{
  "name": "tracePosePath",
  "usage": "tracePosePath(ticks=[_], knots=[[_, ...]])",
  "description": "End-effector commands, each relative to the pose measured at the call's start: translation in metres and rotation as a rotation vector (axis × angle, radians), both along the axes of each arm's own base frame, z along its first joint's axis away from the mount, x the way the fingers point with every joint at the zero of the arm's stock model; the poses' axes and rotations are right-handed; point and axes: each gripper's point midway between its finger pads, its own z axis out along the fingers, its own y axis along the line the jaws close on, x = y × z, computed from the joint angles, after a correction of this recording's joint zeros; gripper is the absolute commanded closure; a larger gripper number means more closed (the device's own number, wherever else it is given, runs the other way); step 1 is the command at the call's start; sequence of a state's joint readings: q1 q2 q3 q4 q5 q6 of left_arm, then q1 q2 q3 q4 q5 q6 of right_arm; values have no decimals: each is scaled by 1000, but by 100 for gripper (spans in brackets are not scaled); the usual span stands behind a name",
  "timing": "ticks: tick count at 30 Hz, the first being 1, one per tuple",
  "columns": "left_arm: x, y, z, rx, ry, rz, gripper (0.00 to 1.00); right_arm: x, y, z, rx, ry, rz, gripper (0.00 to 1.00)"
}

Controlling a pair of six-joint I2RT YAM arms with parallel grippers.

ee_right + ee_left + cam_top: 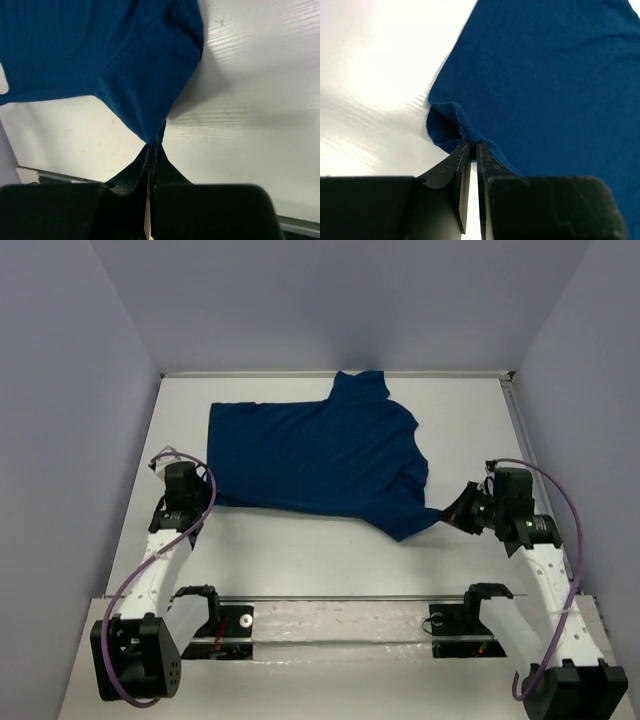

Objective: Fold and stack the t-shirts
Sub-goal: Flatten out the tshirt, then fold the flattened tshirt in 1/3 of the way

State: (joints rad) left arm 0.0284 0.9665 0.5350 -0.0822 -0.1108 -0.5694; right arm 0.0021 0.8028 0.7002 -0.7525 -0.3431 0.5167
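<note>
The blue t-shirt [320,455] lies spread out on the white counter [300,550]. The left pincer [471,145] nips its near left corner. The right pincer [152,146] is clenched on the near right corner, holding it up.

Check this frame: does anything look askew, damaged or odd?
The shirt lies slightly askew, its far sleeve reaching the back wall, and its near right corner is drawn into a point in the right hand. The left hand pinches a puckered corner. No damage shows.
</note>
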Motion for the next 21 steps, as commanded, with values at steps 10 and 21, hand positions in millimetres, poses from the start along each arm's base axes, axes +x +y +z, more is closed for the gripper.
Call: tracePosePath(ticks=[10, 21], knots=[[11, 16, -5, 4, 54, 115, 98, 102, -12, 44, -108, -107, 15, 100], [59, 24, -18, 10, 90, 144, 99, 218, -2, 26, -228, -57, 96, 100]])
